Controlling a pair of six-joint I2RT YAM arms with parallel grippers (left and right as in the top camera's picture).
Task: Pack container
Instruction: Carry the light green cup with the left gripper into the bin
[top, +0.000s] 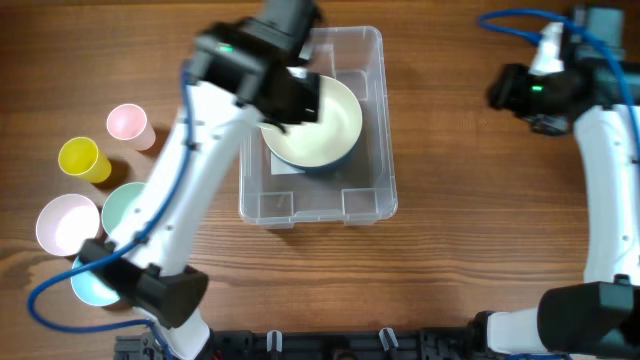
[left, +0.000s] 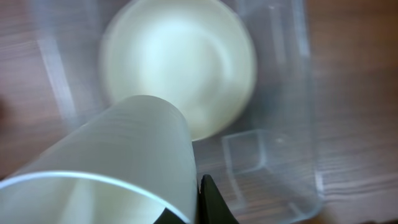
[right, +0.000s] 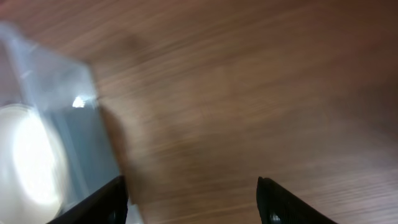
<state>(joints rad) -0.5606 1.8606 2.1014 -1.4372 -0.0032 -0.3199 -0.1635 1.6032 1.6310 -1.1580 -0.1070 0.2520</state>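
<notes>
Left tool (top: 293, 98) grips a pale cup (left: 118, 158) over the container (top: 372, 192) with bowl (top: 330, 125).

This looks like a robotics lab bench, not a home. A white left arm (top: 200, 170) and right arm (top: 605, 180) with blue cables (top: 512, 13) rise from a black mounting rail (top: 330, 347) at the edge of a wood-grain counter (top: 470, 200). The goods are plastic props: pink cup (top: 127, 123), yellow cup (top: 82, 158), pale cup (left: 112, 162), cream bowl (top: 325, 125) and a clear container (top: 372, 205).
</notes>
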